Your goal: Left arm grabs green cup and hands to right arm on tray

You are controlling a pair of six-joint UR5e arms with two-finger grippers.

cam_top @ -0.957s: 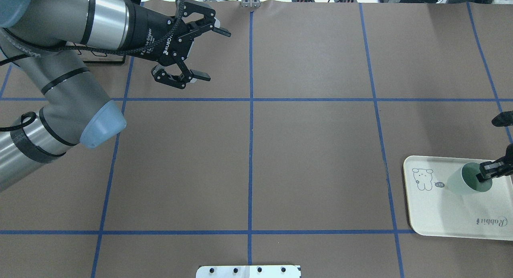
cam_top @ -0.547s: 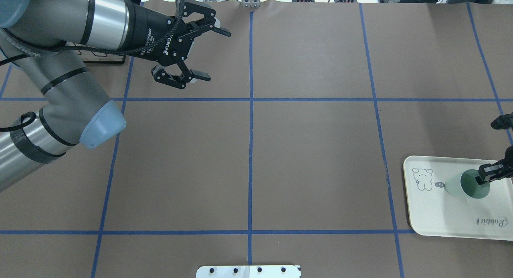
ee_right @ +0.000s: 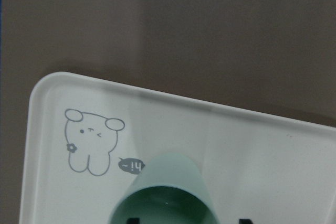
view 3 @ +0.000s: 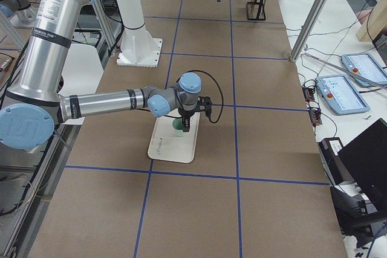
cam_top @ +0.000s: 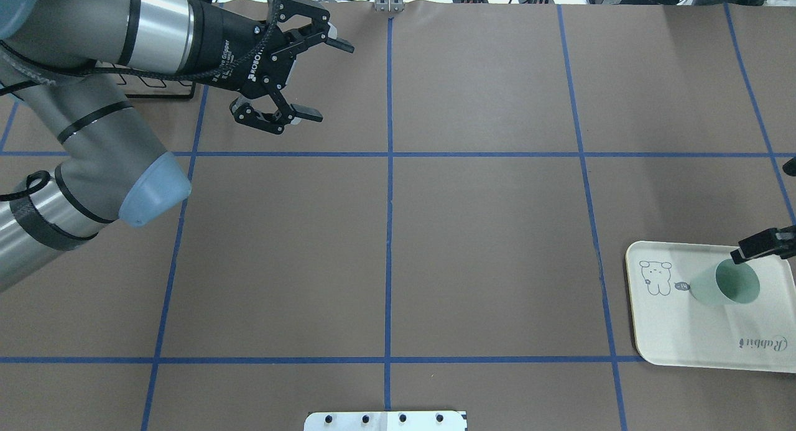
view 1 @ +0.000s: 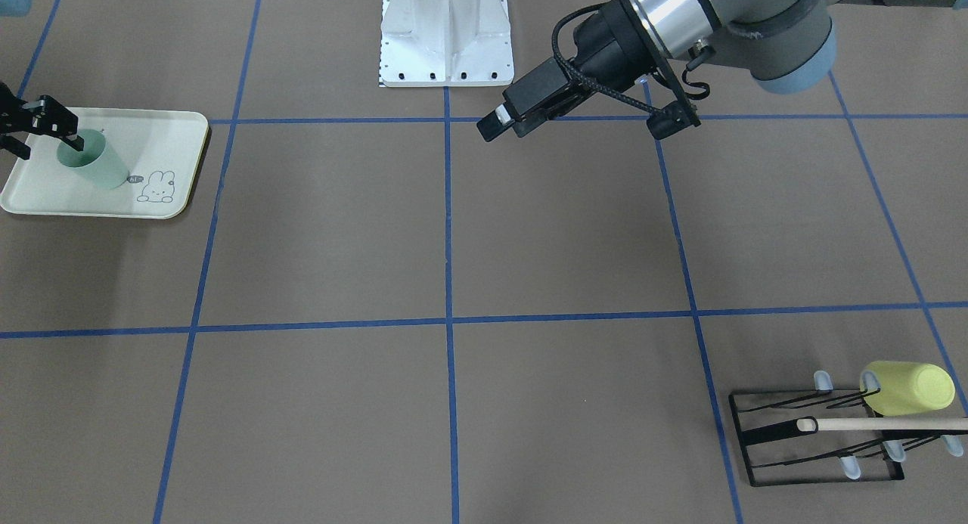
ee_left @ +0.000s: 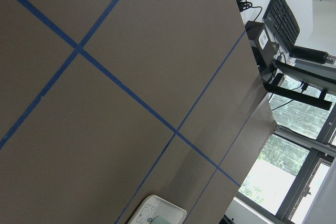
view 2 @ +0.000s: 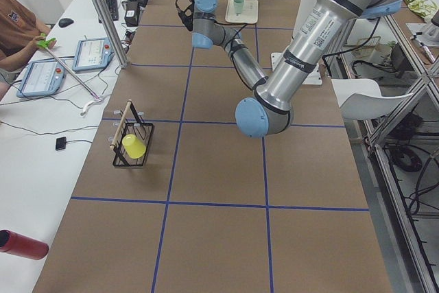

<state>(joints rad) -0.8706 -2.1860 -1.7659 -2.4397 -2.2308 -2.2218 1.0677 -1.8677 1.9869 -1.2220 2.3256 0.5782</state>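
The green cup (cam_top: 727,285) stands upright on the cream tray (cam_top: 684,331) at the right edge of the overhead view, beside the bunny drawing. It also shows in the front view (view 1: 92,161) and at the bottom of the right wrist view (ee_right: 165,192). My right gripper (cam_top: 765,211) is open and hangs over the cup; its fingers do not close on the cup wall, and one fingertip (cam_top: 746,252) is just behind the rim. My left gripper (cam_top: 329,79) is open and empty, above the table's far left part.
A black wire rack (view 1: 817,433) holds a yellow-green cup (view 1: 907,388) and a wooden stick at the far left corner. The white robot base plate (view 1: 446,40) sits mid-table on the robot's side. An operator sits at the side desk (view 2: 20,32).
The right gripper's finger has come out of the cup and drawn back and up. The cup stays upright on the tray. The left gripper has stayed in place.
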